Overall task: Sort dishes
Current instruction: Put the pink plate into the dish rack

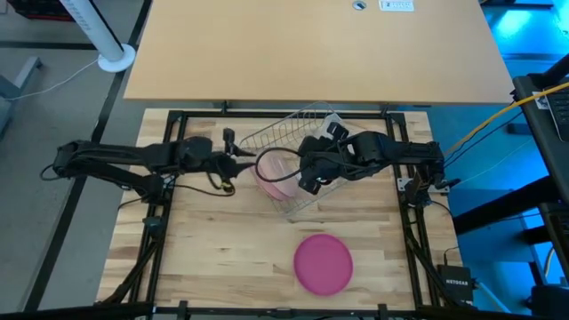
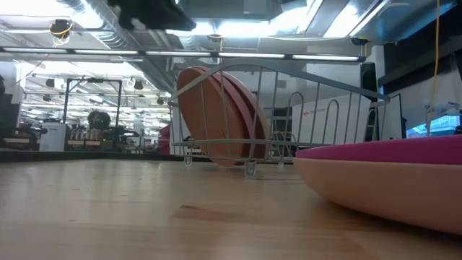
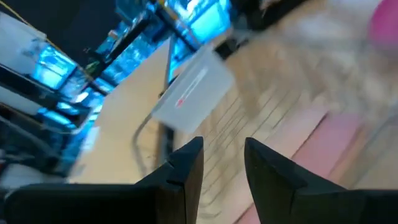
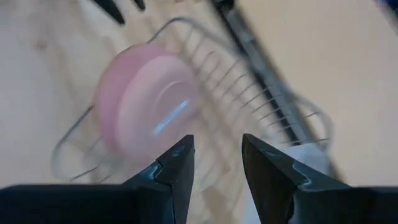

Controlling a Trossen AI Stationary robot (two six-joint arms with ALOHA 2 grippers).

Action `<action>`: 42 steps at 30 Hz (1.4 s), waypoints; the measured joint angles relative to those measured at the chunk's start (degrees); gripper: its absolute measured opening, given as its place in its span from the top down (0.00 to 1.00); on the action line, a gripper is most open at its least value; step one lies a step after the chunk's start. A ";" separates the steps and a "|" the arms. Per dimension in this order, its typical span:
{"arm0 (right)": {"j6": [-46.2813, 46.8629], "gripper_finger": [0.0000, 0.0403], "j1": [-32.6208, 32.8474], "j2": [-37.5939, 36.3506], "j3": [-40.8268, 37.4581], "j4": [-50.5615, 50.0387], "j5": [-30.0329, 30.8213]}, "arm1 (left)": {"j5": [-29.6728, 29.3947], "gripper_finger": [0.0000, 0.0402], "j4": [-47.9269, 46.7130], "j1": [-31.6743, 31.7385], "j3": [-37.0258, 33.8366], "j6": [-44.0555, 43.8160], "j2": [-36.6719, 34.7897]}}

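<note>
Table (image 1: 213, 258): light wood | magenta plate (image 1: 324, 263) near front | room: ceiling lights

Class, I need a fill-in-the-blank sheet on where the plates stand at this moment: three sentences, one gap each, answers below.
1. The magenta plate lies flat on the ____.
2. Two plates stand on edge inside the wire ____.
3. The right pincer hovers over the rack with its fingers ____.

Missing words: table; rack; open
</note>
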 joint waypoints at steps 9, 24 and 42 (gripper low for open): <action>3.93 0.66 1.55 0.00 -2.01 4.23 -22.23 | 12.40 0.73 -0.09 -10.64 0.00 -18.32 -1.02; 20.84 0.66 17.17 0.00 -28.09 14.12 -25.87 | 13.06 0.73 -2.42 -23.85 -0.31 -35.60 2.37; 25.17 0.66 27.58 0.04 -42.24 47.29 -32.31 | 13.04 0.73 26.77 -33.47 -0.37 -30.68 31.02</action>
